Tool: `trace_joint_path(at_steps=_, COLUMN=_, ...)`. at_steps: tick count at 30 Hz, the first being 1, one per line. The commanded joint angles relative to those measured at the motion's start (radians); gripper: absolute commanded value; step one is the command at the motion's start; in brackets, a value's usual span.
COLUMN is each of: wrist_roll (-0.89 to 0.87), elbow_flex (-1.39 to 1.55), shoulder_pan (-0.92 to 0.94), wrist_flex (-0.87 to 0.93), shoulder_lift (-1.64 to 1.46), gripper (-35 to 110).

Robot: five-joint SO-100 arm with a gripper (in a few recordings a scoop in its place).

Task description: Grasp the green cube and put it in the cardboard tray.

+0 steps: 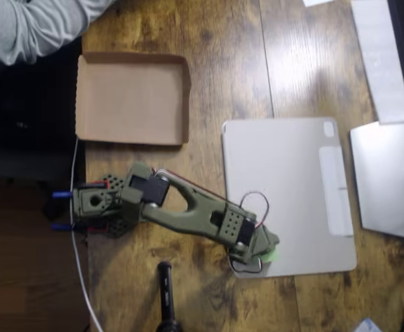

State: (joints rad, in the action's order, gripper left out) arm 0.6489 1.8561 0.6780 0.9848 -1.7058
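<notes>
In the overhead view the gripper (pixel 265 249) sits at the lower edge of the grey tablet cover (pixel 288 194), pointing toward the right of the picture. The arm's own wrist body covers the fingers from above, so it cannot be told whether the jaws stand apart or are pressed on anything. The green cube (pixel 271 255) shows only as a small light-green patch at the tip of the gripper, touching or directly under it, on the lower part of the tablet cover near its bottom edge. A dark wire loop runs just below the gripper. The olive-green arm (pixel 188 211) stretches from its base (pixel 95 204) at the left edge of the wooden table (pixel 223 69) diagonally down and to the right. The cardboard tray (pixel 133 98) lies flat above the base, well apart from the cube, its bottom bare. A black cylindrical object (pixel 165 290) lies below the arm. A grey sleeve (pixel 29 24) of a person shows at the upper left corner.
</notes>
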Motion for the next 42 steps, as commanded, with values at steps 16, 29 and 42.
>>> trace_joint_path(at_steps=16, wrist_roll=0.002, elbow_flex=0.063, shoulder_pan=-0.026, wrist_flex=0.012, shoulder_lift=-0.055, gripper=0)
trace_joint_path(at_steps=29, wrist_roll=-0.239, elbow_flex=0.074, shoulder_pan=-1.158, wrist_flex=0.546, shoulder_lift=-0.428, gripper=0)
trace_joint_path(at_steps=42, wrist_roll=-0.495, elbow_flex=0.075, shoulder_pan=-1.546, wrist_flex=0.67, shoulder_lift=-0.434, gripper=0)
